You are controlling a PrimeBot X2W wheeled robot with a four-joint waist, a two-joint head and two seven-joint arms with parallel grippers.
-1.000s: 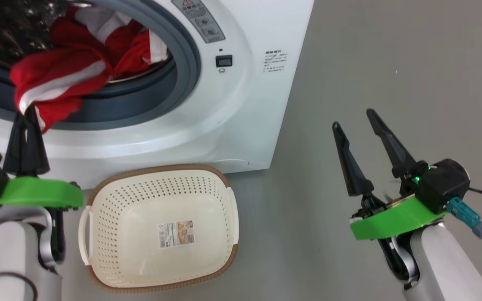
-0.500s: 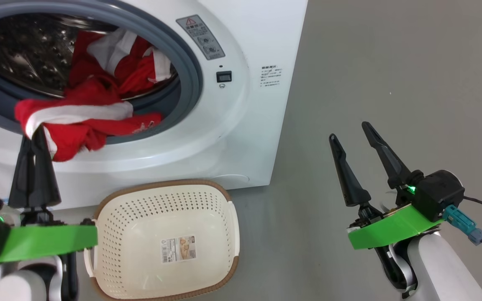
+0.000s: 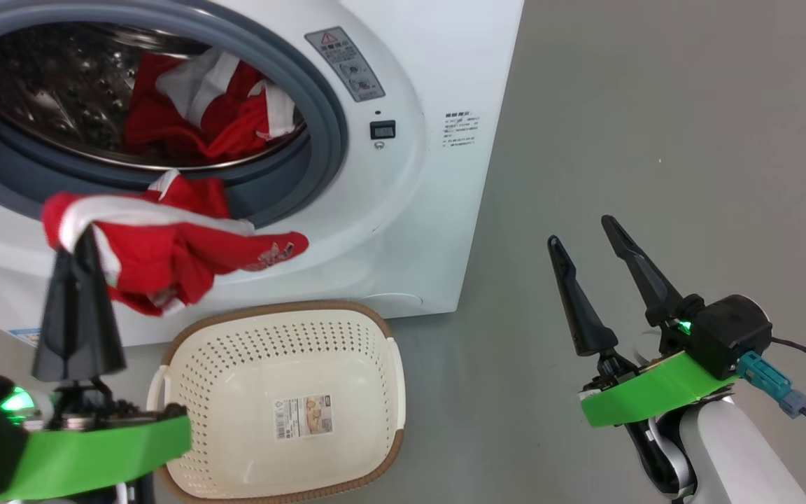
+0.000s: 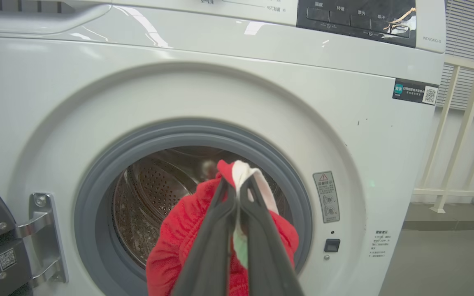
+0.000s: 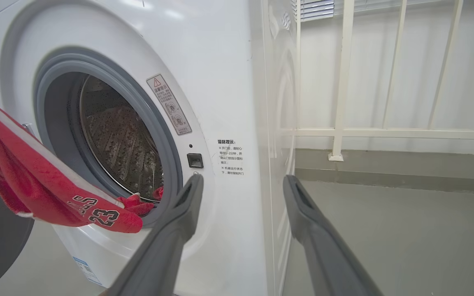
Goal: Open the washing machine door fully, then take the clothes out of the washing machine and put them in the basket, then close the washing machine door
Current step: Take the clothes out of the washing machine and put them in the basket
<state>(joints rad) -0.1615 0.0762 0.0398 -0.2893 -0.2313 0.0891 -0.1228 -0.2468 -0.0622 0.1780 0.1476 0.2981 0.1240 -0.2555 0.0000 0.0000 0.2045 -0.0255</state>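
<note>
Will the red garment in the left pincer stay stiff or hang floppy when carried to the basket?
Probably floppy: the red garment droops either side of the left pincer. It seems light, since a pinch on one edge carries it. Its loose end may swing and drape over the basket rim.

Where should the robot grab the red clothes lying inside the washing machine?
Probably the raised fold with the white band on top of the red clothes in the washing machine. It sticks up from the pile, so a tool can close over it. Come straight in through the round front opening; the right tool is open and free.
</note>
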